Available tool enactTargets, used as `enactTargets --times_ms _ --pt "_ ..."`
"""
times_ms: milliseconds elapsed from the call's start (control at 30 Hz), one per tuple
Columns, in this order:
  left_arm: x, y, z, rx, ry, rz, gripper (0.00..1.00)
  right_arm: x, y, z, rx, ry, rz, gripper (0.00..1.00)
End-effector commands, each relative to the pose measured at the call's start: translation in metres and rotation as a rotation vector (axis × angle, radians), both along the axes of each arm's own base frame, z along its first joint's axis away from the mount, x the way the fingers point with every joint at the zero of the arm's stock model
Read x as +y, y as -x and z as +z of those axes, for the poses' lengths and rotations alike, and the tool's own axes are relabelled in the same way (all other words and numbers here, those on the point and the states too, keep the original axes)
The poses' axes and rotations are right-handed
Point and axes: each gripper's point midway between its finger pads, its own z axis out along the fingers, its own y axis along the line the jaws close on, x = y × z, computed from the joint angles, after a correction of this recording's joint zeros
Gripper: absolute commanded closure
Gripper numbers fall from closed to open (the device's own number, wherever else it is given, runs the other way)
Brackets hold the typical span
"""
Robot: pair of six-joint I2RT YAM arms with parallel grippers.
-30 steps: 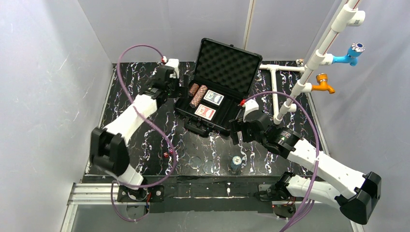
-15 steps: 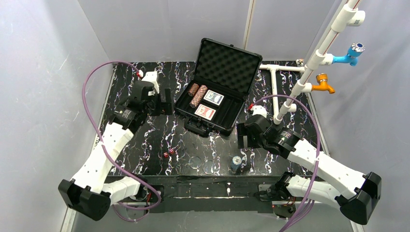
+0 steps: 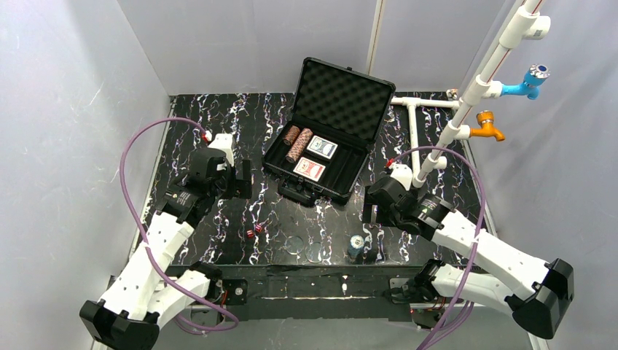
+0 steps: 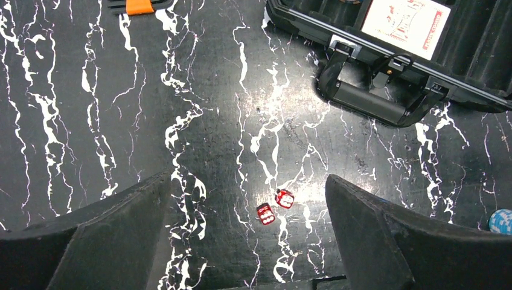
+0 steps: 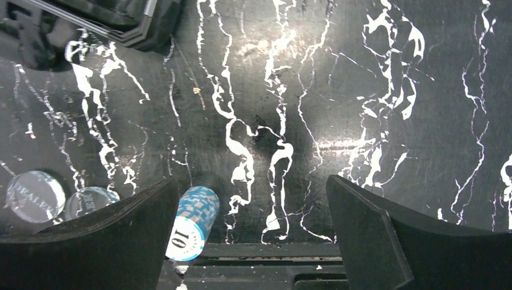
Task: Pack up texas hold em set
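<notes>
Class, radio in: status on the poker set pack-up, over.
Left gripper and right gripper open, empty. Black hard plastic case open; two small red dice, blue chip stack on black marbled table outside it. Nothing in the way.

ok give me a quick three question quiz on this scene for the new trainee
1. True or false: the lid of the case is shut.
2. Fill in: ___ card decks lie inside the case.
3. Where are the red dice? A inside the case; B on the bare table, in front of the case; C on top of a card deck.

Key: 1 false; 2 two; 3 B.
</notes>
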Motion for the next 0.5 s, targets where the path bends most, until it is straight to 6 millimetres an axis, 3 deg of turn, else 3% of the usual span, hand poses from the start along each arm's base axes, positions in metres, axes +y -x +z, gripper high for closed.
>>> enactTargets --times_ms 0,333,467 --pt "0.000 0.001 -0.001 -0.003 -0.012 -0.020 0.02 -0.012 -0.004 -0.007 -0.020 0.017 -0.107 0.00" --pt "0.000 0.001 -0.006 0.013 -0.021 -0.019 0.02 -0.006 -0.010 -0.026 0.027 0.054 -0.108 0.00" --pt "0.001 -0.001 -0.011 0.032 -0.037 -0.016 0.02 -0.006 -0.027 -0.026 0.032 0.077 -0.090 0.00"
